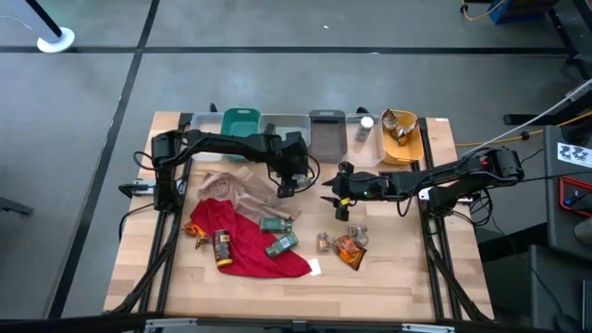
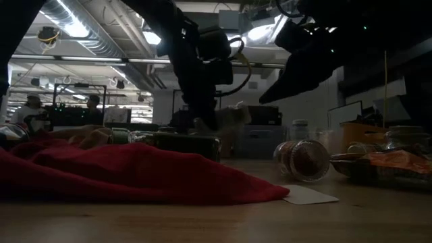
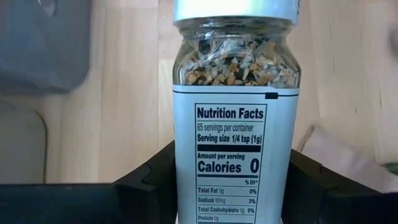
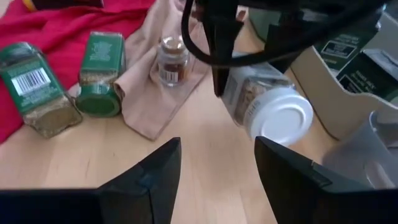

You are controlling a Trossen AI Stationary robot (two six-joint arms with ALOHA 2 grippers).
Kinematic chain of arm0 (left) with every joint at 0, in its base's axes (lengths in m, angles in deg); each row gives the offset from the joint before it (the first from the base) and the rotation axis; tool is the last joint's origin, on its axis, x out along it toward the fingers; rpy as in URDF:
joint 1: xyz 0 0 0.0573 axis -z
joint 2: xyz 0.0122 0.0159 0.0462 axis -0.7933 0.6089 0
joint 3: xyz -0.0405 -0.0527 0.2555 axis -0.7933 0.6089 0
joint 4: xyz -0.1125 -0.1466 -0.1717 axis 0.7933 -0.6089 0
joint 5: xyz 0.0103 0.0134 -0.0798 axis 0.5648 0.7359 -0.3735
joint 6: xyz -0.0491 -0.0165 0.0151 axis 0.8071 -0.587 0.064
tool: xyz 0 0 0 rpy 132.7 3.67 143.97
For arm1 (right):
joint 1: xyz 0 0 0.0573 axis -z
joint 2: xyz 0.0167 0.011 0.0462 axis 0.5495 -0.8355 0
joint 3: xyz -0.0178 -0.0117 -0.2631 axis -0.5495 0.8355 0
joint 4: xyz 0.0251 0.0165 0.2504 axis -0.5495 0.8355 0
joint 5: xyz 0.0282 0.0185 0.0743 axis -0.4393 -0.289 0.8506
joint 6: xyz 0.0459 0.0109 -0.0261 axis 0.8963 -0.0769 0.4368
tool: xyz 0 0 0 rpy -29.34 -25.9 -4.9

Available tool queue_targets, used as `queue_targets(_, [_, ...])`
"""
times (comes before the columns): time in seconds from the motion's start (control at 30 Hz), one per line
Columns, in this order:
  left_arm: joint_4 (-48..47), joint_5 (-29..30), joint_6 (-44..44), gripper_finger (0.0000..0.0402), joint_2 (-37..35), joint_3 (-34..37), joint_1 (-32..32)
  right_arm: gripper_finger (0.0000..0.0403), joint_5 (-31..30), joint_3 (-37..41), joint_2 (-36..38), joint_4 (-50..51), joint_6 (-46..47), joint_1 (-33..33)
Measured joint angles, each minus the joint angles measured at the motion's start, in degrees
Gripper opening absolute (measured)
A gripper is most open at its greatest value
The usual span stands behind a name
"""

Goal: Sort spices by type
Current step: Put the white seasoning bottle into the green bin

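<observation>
While the left gripper (image 1: pixel 289 182) hangs over the bare wood just beyond the tan cloth (image 1: pixel 242 190), we note its two fingers (image 3: pixel 149 186) are clamped on the sides of a white-capped jar (image 3: pixel 235 106) of mixed seeds. The left wrist view gives us the jar's nutrition label and its contents; the right wrist view gives what that one hides, the round white cap (image 4: pixel 283 116) and the jar lying tilted in the grip, clear of the table. From above the jar is hardly to be made out beneath the arm. The right gripper (image 1: pixel 340 197) sits beside the tan cloth on its far-from-left-arm side, near the left gripper, its fingers (image 4: pixel 152 171) standing apart with nothing between them. The right wrist view shows a small brown jar (image 4: pixel 171 61) upright on the tan cloth, and two green jars (image 4: pixel 37 87) lying on their sides where tan cloth meets red cloth (image 1: pixel 250 245). The high view shows an orange-brown packet (image 1: pixel 350 248) well away from the tan cloth, and bins (image 1: pixel 326 131) behind it. In the low view we see a clear jar (image 2: pixel 302 159) on its side, and two people in the room behind.
</observation>
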Motion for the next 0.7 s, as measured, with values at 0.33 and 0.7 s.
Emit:
queue_targets(0.33, [0.6,-0.1,-0.2,0.0185,0.0,0.0,2.1,0.0205,0.0,0.0,0.0,-1.1,0.0,0.0])
queue_targets(0.7, [0.6,-0.1,0.0,0.0187,0.0,0.0,3.9,0.0262,-1.8,-0.2,0.0,-3.2,1.8,0.0])
